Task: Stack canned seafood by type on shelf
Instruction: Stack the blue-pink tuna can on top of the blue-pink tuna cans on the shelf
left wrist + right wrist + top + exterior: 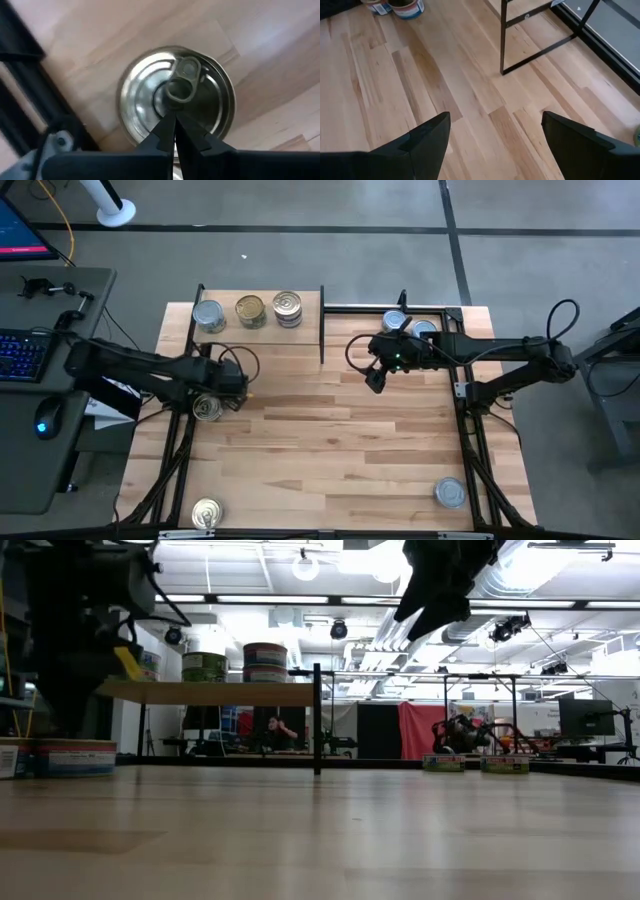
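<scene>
Down at the tabletop's (330, 440) left side, the left gripper (174, 131) hangs over a silver-topped tin (176, 95), its fingers pressed together with their tips at the tin's pull tab (183, 80) and holding nothing. Tins, some stacked, stand in a row on the shelf (310, 302) at the far edge. The right gripper (495, 145) hovers over bare wood near the middle, fingers wide apart, with two tins (410, 326) just behind its arm. Two more tins (207, 514) sit near the front corners.
</scene>
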`<move>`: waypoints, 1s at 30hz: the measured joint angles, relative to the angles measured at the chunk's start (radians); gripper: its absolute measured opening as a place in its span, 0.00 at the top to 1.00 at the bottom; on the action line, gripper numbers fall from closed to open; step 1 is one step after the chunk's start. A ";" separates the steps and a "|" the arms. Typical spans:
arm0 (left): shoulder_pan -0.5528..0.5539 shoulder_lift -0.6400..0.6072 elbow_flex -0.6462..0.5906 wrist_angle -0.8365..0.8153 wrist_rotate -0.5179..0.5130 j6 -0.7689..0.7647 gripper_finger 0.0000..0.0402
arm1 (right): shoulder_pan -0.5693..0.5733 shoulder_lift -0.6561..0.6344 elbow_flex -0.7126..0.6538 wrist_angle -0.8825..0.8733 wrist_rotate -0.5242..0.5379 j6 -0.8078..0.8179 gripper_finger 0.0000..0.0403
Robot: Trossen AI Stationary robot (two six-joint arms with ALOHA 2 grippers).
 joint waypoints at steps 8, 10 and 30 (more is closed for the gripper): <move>-0.010 0.071 -0.010 0.097 -0.011 -0.047 1.00 | 0.006 0.000 0.000 -0.007 -0.035 0.036 0.24; -0.021 0.101 -0.008 0.191 -0.019 -0.049 1.00 | 0.022 0.000 0.000 -0.022 -0.058 0.037 0.24; -0.108 0.853 0.438 1.166 0.051 0.149 1.00 | 0.329 -0.003 -0.089 -0.282 0.069 0.474 0.24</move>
